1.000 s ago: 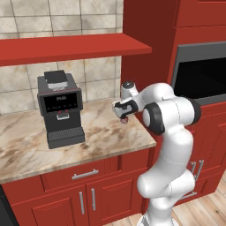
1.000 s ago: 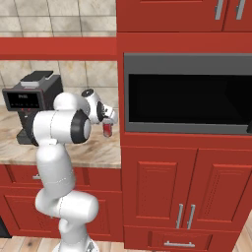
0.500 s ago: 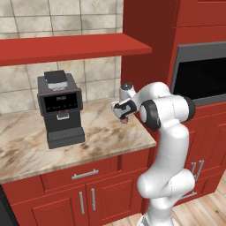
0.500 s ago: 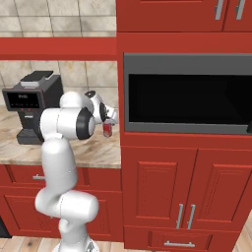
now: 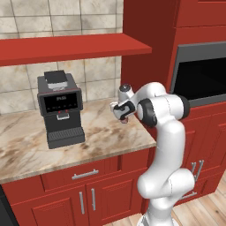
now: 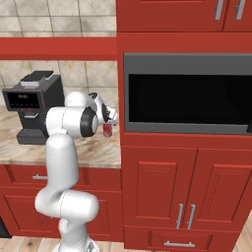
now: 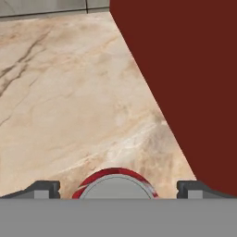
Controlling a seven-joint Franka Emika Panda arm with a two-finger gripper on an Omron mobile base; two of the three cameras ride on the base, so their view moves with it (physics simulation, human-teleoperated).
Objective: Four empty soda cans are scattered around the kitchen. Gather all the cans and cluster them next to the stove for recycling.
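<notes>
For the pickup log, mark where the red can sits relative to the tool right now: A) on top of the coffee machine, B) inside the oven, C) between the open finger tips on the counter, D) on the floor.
C: in the hand view the red can stands on the marble counter between the tool's spread finger tips.

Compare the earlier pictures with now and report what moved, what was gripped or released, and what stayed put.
The arm shifted slightly toward the tall red cabinet, bringing the gripper over the red can on the counter. Its fingers stand open on either side of the can's silvery top; nothing was gripped or released. The can, the coffee machine and the base kept their places.
</notes>
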